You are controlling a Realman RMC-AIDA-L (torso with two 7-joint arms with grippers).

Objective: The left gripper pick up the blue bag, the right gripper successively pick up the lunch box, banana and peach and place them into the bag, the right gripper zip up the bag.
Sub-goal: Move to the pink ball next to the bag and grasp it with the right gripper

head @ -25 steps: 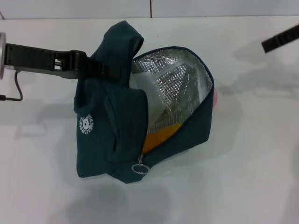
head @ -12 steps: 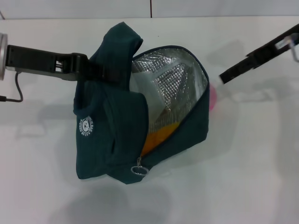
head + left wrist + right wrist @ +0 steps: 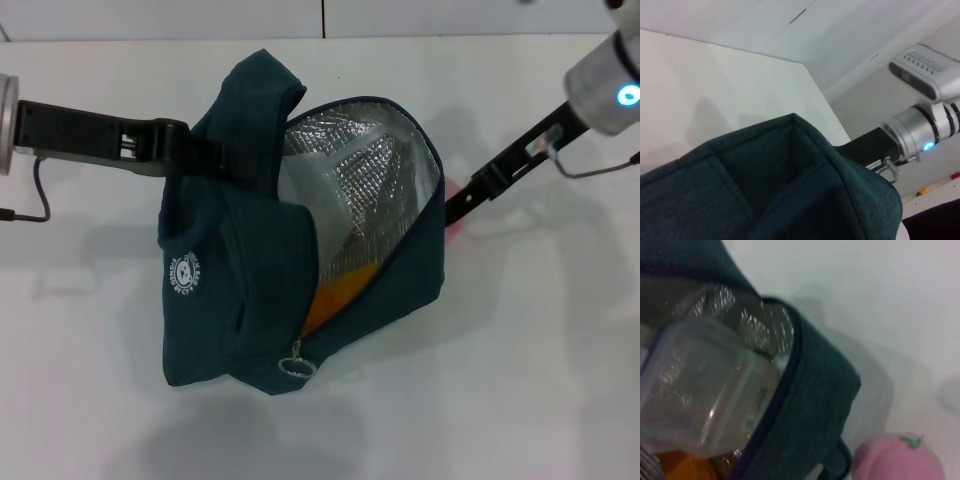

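Observation:
The blue bag [image 3: 240, 300] hangs open above the white table, its foil lining facing up. My left gripper [image 3: 215, 155] is shut on one of its handles at the upper left. Inside the bag lie the clear lunch box [image 3: 700, 390] and the orange-yellow banana [image 3: 335, 292]. The pink peach [image 3: 897, 460] sits on the table just outside the bag's right wall, and the head view shows only a sliver of the peach [image 3: 455, 222]. My right gripper [image 3: 458, 205] reaches in from the upper right, its tip right above the peach and against the bag's edge.
The ring zipper pull [image 3: 297, 365] hangs at the bag's near corner, with the zip undone. A white wall runs along the table's far edge [image 3: 320, 38]. Seen from the left wrist, the right arm [image 3: 920, 130] rises behind the bag fabric [image 3: 765, 190].
My right arm has swung in from the upper right and come down to the peach beside the bag. The bag's open rim has shifted slightly; the left arm holds still.

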